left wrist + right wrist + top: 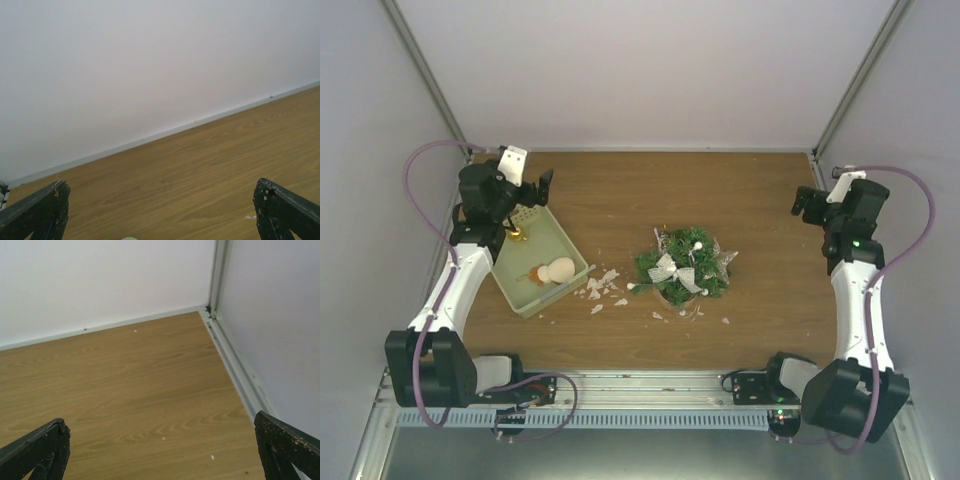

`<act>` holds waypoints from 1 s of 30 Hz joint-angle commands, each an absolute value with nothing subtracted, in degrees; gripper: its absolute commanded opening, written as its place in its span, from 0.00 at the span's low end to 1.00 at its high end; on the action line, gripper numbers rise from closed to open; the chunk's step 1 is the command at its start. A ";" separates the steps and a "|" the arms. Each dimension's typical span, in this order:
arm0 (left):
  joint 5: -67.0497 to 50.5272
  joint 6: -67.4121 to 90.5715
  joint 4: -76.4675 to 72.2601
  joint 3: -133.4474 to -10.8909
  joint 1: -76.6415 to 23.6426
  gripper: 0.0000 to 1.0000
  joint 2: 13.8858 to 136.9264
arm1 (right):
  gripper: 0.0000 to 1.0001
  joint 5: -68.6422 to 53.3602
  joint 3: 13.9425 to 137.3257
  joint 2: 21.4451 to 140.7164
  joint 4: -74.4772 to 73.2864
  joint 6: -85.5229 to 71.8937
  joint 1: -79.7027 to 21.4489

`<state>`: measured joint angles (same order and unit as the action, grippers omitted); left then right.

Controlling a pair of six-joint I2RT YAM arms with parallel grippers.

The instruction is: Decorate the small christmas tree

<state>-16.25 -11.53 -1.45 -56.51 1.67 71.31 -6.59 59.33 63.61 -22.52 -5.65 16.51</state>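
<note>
Tools are both gaping open and empty, left tool (532, 190) by the far end of the green tray (572, 237), probably since ornaments (558, 270) sit there, right tool (810, 203) off by the right wall (930, 120), and the small christmas tree (680, 265) in the middle of the tabletop (760, 300), within either's reach I'd guess.

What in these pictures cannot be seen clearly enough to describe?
- Top view: the pot of the small christmas tree is mostly hidden under its branches.
- Top view: the left gripper covers the far corner of the tray.
- Top view: the white scraps and the tray's ornaments are too small to identify.
- Wrist views: tree and tray lie outside the frame.
</note>
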 commanded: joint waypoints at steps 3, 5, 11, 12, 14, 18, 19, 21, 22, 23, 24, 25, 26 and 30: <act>-16.08 -8.05 -12.84 -52.34 1.86 0.99 72.41 | 1.00 -12.39 47.79 61.46 -0.07 -5.52 16.89; -15.06 -7.81 -14.42 -51.54 1.87 0.99 73.30 | 1.00 -11.43 44.17 61.22 3.96 -5.08 16.90; -12.48 -7.09 -17.37 -52.91 1.87 0.99 77.64 | 1.00 -9.05 45.86 66.82 4.39 -7.18 16.66; -12.32 -6.82 -16.99 -53.70 1.85 0.99 78.25 | 1.00 -8.48 45.94 67.67 5.00 -7.67 16.27; -12.29 -6.44 -16.71 -54.80 1.86 0.99 78.99 | 1.00 -5.64 45.14 68.47 6.95 -6.95 14.86; -13.21 -6.31 -16.88 -55.64 1.93 0.99 79.57 | 1.00 1.71 42.10 69.70 12.19 -3.64 10.57; -13.37 -6.37 -16.69 -55.94 1.86 0.99 79.73 | 1.00 4.49 41.66 70.53 12.90 -2.73 9.53; -13.20 -6.71 -16.22 -56.82 1.90 0.99 80.02 | 1.00 8.11 41.22 71.92 13.83 -1.32 8.21; -12.97 -6.84 -16.05 -57.20 1.87 0.99 80.14 | 1.00 9.33 41.08 72.57 13.96 -0.96 8.00; -12.86 -7.04 -15.95 -57.52 1.93 0.99 80.35 | 1.00 9.97 41.06 73.06 14.09 -0.83 8.00; -12.84 -7.16 -15.76 -58.06 1.88 0.99 80.60 | 1.00 10.19 40.84 73.46 14.33 -0.74 7.94; -12.83 -7.16 -15.55 -58.41 1.92 0.99 80.94 | 1.00 10.15 40.62 73.72 14.74 -0.93 7.99; -12.83 -6.99 -15.22 -58.83 1.89 0.99 81.28 | 1.00 9.78 40.44 73.97 15.16 -1.23 7.94; -13.14 -6.25 -14.85 -59.32 1.92 0.99 82.15 | 0.99 10.43 39.90 73.97 15.42 -1.27 7.98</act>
<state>-13.21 -6.96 -12.51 -58.02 1.67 81.17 7.38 40.42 74.06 11.68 -2.13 8.14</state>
